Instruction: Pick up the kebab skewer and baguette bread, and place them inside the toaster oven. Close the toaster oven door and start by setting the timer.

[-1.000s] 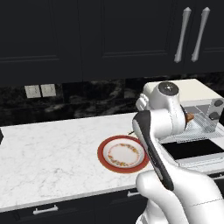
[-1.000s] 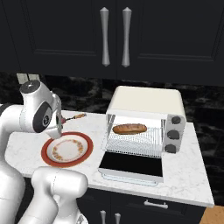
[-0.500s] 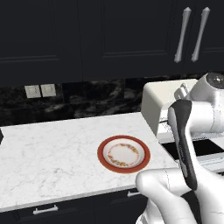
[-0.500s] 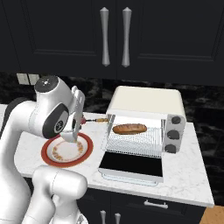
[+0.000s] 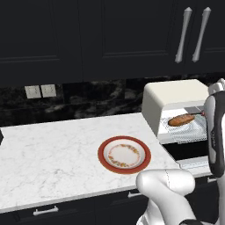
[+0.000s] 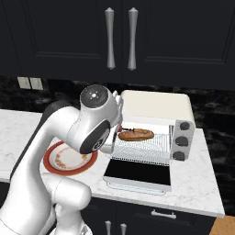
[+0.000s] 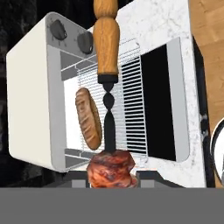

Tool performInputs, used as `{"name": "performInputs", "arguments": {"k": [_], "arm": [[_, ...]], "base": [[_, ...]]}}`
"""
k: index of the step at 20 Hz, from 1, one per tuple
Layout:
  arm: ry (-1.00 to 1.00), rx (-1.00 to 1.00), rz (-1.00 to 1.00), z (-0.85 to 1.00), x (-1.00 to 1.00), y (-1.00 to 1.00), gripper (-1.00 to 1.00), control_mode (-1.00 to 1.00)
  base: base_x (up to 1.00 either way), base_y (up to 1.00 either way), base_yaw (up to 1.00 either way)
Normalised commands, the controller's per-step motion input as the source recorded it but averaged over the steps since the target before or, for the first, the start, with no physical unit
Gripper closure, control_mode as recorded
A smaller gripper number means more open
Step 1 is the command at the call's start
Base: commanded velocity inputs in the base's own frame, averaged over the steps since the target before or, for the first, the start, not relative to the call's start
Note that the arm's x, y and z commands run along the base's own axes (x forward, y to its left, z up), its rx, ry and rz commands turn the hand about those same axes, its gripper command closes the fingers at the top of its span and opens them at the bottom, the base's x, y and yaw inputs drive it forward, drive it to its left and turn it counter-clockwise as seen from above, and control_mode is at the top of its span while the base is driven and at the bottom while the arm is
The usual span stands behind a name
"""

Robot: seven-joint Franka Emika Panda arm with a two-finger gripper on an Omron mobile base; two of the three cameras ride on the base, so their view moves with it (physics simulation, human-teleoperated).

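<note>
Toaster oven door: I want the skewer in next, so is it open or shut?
Open: the toaster oven door lies folded down flat, wire rack exposed.

**Oven open, bread on the rack**

The toaster oven (image 6: 156, 108) stands on the white worktop (image 6: 195, 183), its door (image 6: 139, 174) folded down flat. The baguette bread (image 6: 136, 134) lies on the wire rack (image 6: 143, 148). A red-rimmed plate (image 6: 57, 160) sits left, partly behind the arm.
</note>
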Motion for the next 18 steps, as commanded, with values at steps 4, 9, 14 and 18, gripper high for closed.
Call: {"name": "performInputs", "arguments": {"k": [4, 9, 14, 18], "arm": [[0.00, 0.01, 0.01, -0.04, 0.18, -0.56, 1.00, -1.00], [0.01, 0.00, 0.01, -0.25, 0.23, -0.23, 1.00, -1.00], [0.12, 0.00, 0.00, -0.10, 0.50, -0.08, 1.00, -1.00], [0.11, 0.00, 0.00, -0.39, 0.46, -0.03, 1.00, -1.00]], "base": [[0.00, 0.00, 0.00], [0.00, 0.00, 0.00], [0.00, 0.00, 0.00], [0.00, 0.00, 0.00]]}}
